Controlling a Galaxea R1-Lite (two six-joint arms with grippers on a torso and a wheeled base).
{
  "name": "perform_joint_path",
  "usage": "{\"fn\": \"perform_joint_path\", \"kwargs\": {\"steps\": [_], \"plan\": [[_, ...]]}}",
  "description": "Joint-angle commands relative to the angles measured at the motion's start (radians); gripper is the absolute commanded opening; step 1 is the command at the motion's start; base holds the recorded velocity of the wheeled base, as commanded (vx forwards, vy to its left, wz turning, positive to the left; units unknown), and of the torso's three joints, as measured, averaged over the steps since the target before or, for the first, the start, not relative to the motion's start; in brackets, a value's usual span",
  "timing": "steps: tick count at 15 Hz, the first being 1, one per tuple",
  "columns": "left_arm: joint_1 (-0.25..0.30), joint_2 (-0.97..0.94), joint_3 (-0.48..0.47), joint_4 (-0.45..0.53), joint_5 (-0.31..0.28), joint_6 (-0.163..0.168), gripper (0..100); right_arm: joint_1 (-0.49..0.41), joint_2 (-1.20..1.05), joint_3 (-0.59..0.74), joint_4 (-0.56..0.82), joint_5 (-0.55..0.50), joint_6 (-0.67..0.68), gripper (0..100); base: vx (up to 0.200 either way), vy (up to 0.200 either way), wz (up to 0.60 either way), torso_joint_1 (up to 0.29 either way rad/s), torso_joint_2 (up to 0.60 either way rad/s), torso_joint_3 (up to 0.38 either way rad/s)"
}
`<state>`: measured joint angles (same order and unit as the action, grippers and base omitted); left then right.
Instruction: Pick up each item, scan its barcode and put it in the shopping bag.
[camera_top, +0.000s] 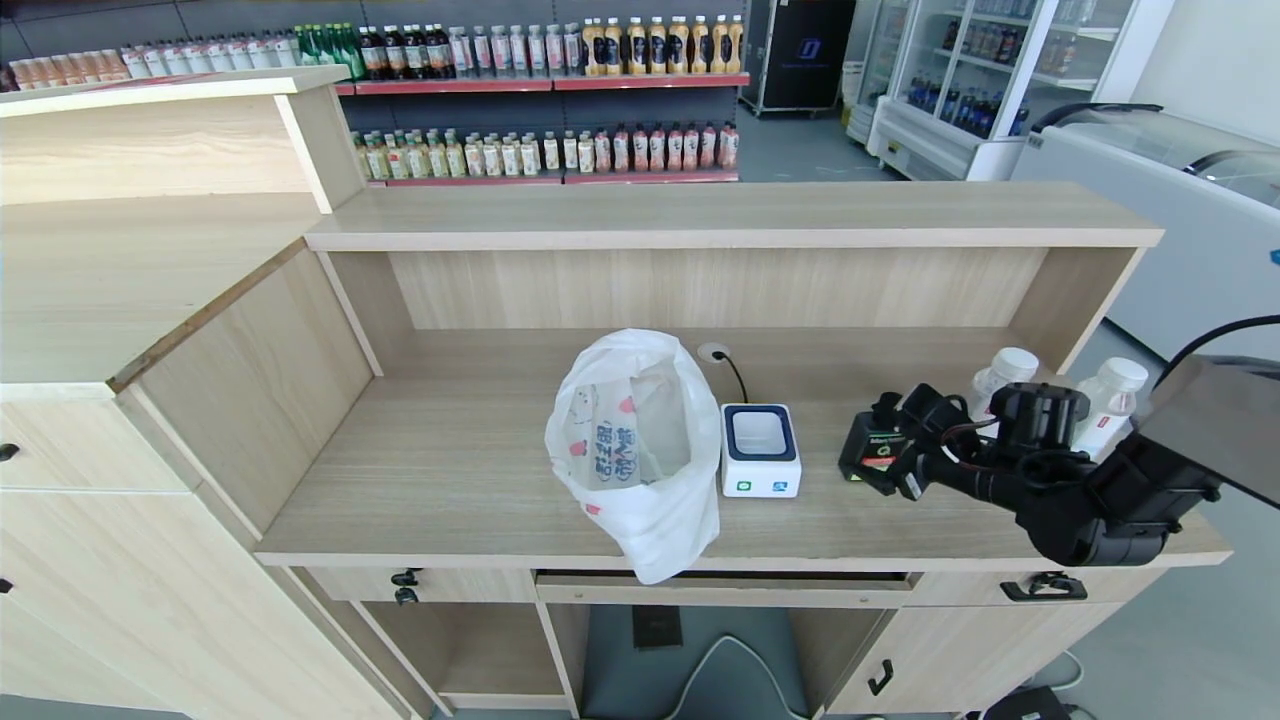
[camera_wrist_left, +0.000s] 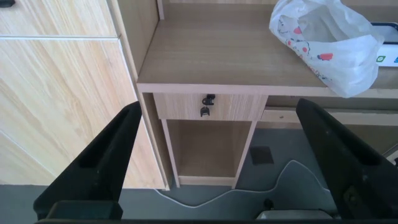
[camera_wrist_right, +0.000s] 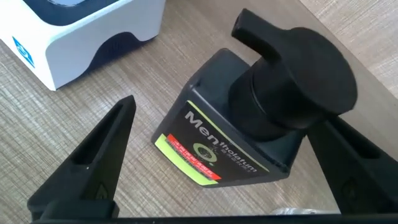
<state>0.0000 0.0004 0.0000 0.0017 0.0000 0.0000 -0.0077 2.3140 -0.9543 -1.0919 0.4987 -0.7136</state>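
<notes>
Right gripper (camera_wrist_right: 224, 124): fingers spread, one either side of the black pump bottle (camera_wrist_right: 230, 149) on the counter (camera_top: 450, 480). Its label has white lettering and a green-and-red band. White scanner (camera_top: 761, 450) sits just left. Shopping bag (camera_top: 630, 450) stands beside that, mouth open, with red spots and blue characters. White-capped bottles (camera_top: 1005, 372) stand far right. Left gripper (camera_wrist_left: 217, 112) is spread, low before the counter's left end.
</notes>
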Motion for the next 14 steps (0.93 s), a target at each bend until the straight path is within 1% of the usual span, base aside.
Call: {"fn": "perform_joint_path", "kwargs": {"steps": [1,4,9,10,11,14], "plan": [[0.000,0.000,0.000,0.000,0.000,0.000,100,0.000,0.011,-0.009,0.004,0.001,0.000,100,0.000,0.000,0.00,0.000,0.00,0.000],[0.000,0.000,0.000,0.001,0.000,0.000,100,0.002,0.036,-0.021,0.007,0.027,0.000,100,0.000,0.000,0.00,0.000,0.00,0.000],[0.000,0.000,0.000,0.000,0.000,0.000,100,0.025,0.067,-0.038,0.007,0.030,-0.001,100,0.000,0.000,0.00,0.000,0.00,0.000],[0.000,0.000,0.000,0.000,0.000,0.000,100,0.028,0.070,-0.043,0.009,0.060,0.000,100,0.000,0.000,0.00,0.000,0.00,0.000],[0.000,0.000,0.000,0.001,0.002,0.000,100,0.028,0.071,-0.054,0.012,0.086,0.000,0,0.000,0.000,0.00,0.000,0.00,0.000],[0.000,0.000,0.000,0.001,0.000,0.000,100,0.026,0.062,-0.058,0.026,0.086,0.003,0,0.000,0.000,0.00,0.000,0.00,0.000]]}}
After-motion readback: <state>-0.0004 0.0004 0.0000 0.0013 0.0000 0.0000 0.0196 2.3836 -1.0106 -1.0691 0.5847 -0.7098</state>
